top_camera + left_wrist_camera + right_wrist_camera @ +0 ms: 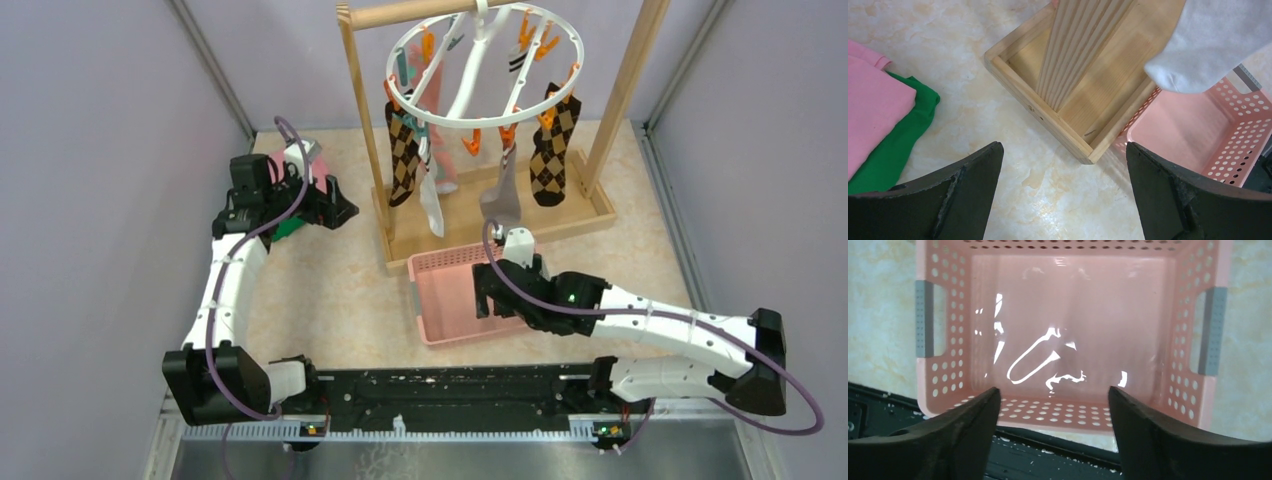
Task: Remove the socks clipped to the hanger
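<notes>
One wooden frame (622,90) at back, carrying hanger (468,90), socks (553,150) clipped beneath. Pink basket (440,264) just before it. Right gripper (1053,390) over basket, near the socks, spread wide, empty. Left gripper (1063,145) likewise wide, empty, left of the socks.

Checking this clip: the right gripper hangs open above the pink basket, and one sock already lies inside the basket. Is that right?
Not quite. The pink basket is empty, as the right wrist view shows. The right gripper does hang open above it.

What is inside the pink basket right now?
Nothing visible: the basket floor shows only glare. Parts of its near wall are hidden behind the right jaws.
</notes>
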{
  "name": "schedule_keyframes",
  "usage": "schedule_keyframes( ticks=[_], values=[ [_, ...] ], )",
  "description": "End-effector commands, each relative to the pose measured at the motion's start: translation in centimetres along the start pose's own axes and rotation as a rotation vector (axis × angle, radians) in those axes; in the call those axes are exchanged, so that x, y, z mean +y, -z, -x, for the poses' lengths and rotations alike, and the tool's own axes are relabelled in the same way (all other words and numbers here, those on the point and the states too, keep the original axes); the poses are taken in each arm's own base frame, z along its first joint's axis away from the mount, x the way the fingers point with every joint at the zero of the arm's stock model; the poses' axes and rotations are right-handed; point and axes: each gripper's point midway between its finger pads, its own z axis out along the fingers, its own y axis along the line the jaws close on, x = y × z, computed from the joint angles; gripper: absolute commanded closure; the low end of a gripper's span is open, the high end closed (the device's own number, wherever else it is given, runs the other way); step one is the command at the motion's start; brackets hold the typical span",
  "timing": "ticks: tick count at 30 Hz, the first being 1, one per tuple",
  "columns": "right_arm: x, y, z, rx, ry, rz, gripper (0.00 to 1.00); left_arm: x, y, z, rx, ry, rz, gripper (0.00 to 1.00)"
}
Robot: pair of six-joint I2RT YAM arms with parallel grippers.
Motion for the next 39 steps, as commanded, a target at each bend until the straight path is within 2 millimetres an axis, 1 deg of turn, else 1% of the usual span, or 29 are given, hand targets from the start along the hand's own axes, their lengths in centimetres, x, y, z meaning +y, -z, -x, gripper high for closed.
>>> schedule_keyframes(
  ticks=[1, 4, 6, 8, 10, 14, 18, 21, 23, 27, 34, 39],
  values=[
    [5.4, -1.2, 2.2, -0.097, 0.038, 0.201, 0.30, -0.5, 0.7, 2.3, -0.046, -0.050, -0.002, 0.01],
    [7.3, -3.6, 1.6, -0.051, 0.133, 0.172, 0.60, -0.5, 0.9, 2.6, -0.050, -0.048, 0.000, 0.01],
    [8.7, -5.3, 1.2, -0.034, 0.183, 0.173, 0.83, -0.6, 0.9, 2.7, -0.053, -0.049, 0.002, 0.01],
    [10.0, -7.0, 1.0, -0.040, 0.203, 0.181, 1.00, -0.6, 1.0, 2.8, -0.056, -0.049, 0.007, 0.01],
    [11.0, -8.7, 1.1, -0.053, 0.197, 0.189, 1.00, -0.6, 1.1, 3.0, -0.058, -0.050, 0.009, 0.01],
    [12.1, -12.0, 1.5, -0.090, 0.175, 0.194, 1.00, -0.6, 1.2, 3.3, -0.062, -0.051, 0.010, 0.01],
    [13.6, -14.7, 2.0, -0.124, 0.177, 0.226, 1.00, -0.6, 1.1, 3.2, -0.058, -0.046, 0.006, 0.01],
    [14.2, -16.7, 2.5, -0.162, 0.197, 0.210, 1.00, -0.6, 1.1, 3.2, -0.057, -0.045, 0.007, 0.01],
    [14.2, -18.0, 2.6, -0.166, 0.208, 0.192, 1.00, -0.5, 1.1, 3.0, -0.053, -0.048, 0.012, 0.01],
    [13.6, -20.2, 3.0, -0.173, 0.204, 0.169, 1.00, -0.4, 1.2, 3.0, -0.052, -0.058, 0.020, 0.01],
    [11.8, -23.1, 4.9, -0.172, 0.159, 0.135, 1.00, -0.5, 1.3, 3.3, -0.055, -0.064, 0.020, 0.01],
    [11.0, -24.9, 6.5, -0.166, 0.155, 0.120, 1.00, -0.4, 1.4, 3.4, -0.058, -0.066, 0.025, 0.01]
  ],
)
